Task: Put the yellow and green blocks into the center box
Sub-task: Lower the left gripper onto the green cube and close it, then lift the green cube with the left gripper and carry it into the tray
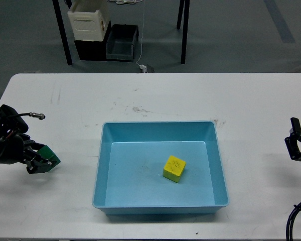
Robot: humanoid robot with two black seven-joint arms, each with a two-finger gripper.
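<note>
Green block (49, 155), small, stiff and likely light, sits pinched by its side faces in the left hand (42, 161) near the counter's (251, 100) left edge; right hand's spread unclear.

White table (65, 95) fills most of view; top has grey scuffs and smudges, esp. near centre-back. Behind it, on grey floor: cream-white crate (88, 21) sitting atop a black box (90, 49), w/ small dark grey bin (122, 42) just beside it on the right. Black legs (63, 35) of another stand flank them. Thin white cable (142, 35) drops to a small plug (143, 67) on floor.
</note>
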